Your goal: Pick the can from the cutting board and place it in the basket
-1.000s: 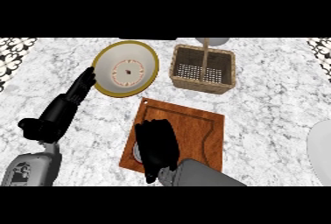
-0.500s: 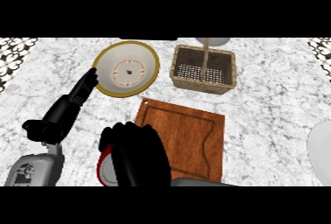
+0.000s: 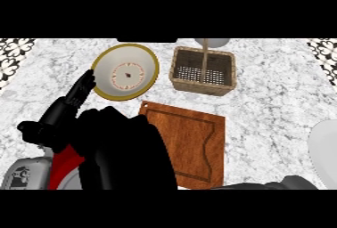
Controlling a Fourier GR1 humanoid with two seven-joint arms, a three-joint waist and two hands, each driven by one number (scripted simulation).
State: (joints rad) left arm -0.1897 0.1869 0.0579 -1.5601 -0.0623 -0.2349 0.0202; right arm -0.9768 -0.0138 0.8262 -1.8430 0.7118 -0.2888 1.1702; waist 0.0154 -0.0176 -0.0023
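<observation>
Can (image 3: 66,164) shows as a red sliver under my right hand (image 3: 125,151), which curls round it, lifted off the cutting board (image 3: 194,142). Left hand (image 3: 79,91) rests open. Next: carry toward one o'clock, over the basket (image 3: 220,87).

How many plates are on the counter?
2. One gold-rimmed plate sits left of the basket; a plain white plate shows at the right edge. The hand could hide more.
</observation>
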